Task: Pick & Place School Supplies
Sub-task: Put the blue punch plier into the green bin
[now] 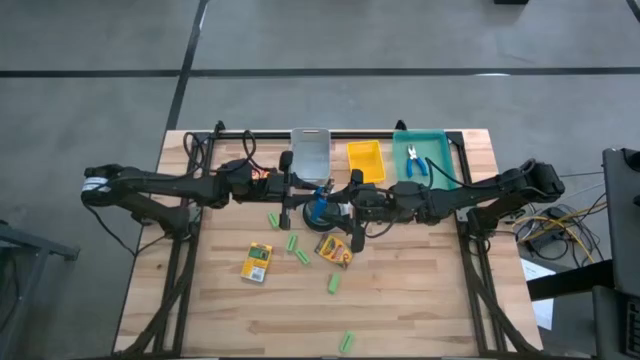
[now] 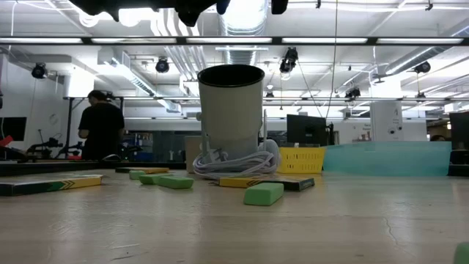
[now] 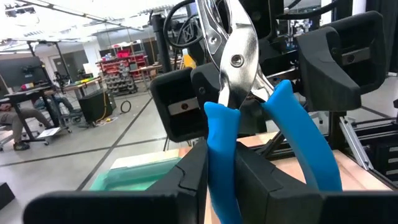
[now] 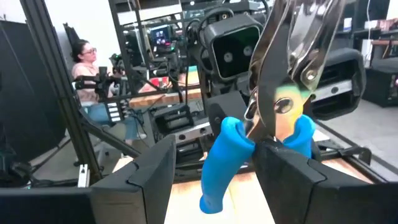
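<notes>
A blue-handled metal tool [image 1: 318, 209] stands upright above the table's middle, jaws up and handles down, between my two grippers, which face each other. My left gripper [image 3: 221, 186] is shut on one handle. My right gripper [image 4: 214, 180] is open, and the tool's other handle [image 4: 225, 152] hangs between its fingers. A second blue-handled tool [image 1: 415, 165] lies in the teal bin [image 1: 437, 150]. Two yellow-and-green crayon boxes [image 1: 258, 262] [image 1: 335, 250] and several light-green sticks [image 1: 303, 257] lie flat on the wooden table. My left gripper pinches one blue handle [image 3: 219, 146] of the tool between its two fingers, coming in level from the table's left. The tool is lifted clear and stands upright, with its metal jaws [image 3: 235, 50] above the fingers. My right gripper's fingers [image 4: 286, 177] flank the other handle. I cannot tell whether one touches it.
A clear grey bin [image 1: 310, 152], a yellow bin [image 1: 365, 160] and the teal bin stand in a row at the far edge. More green sticks lie toward the near edge [image 1: 347, 342]. In the low view a pale cylinder [image 2: 231, 110] with coiled cable stands mid-table.
</notes>
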Available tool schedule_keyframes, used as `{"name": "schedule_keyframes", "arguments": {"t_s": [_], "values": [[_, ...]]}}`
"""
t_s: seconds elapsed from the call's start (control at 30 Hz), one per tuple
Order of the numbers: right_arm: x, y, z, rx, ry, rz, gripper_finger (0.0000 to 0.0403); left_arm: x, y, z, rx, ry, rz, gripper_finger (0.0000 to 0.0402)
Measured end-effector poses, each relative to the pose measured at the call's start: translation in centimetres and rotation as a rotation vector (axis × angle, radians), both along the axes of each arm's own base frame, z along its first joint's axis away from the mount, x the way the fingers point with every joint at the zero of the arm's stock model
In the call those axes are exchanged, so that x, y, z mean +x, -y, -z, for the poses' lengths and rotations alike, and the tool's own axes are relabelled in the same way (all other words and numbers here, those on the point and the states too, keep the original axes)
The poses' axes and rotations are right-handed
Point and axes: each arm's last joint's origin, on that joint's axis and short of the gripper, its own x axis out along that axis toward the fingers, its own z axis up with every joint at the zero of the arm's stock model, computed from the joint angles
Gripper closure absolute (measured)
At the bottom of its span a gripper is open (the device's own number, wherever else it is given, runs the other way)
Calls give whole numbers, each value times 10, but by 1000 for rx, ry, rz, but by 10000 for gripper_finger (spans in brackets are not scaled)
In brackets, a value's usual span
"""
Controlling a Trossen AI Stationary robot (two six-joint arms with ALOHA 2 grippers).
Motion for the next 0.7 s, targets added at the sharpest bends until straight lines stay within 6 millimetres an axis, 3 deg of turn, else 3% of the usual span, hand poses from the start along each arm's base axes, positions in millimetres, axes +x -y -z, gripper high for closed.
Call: {"name": "schedule_keyframes", "arguments": {"t_s": [0.47,0.7], "values": [[0,0,0,16,-5,-3,201,14,-1,8,-1,36,-1,339],[0,0,3,12,-27,-3,236,15,-1,4,17,41,-5,339]]}}
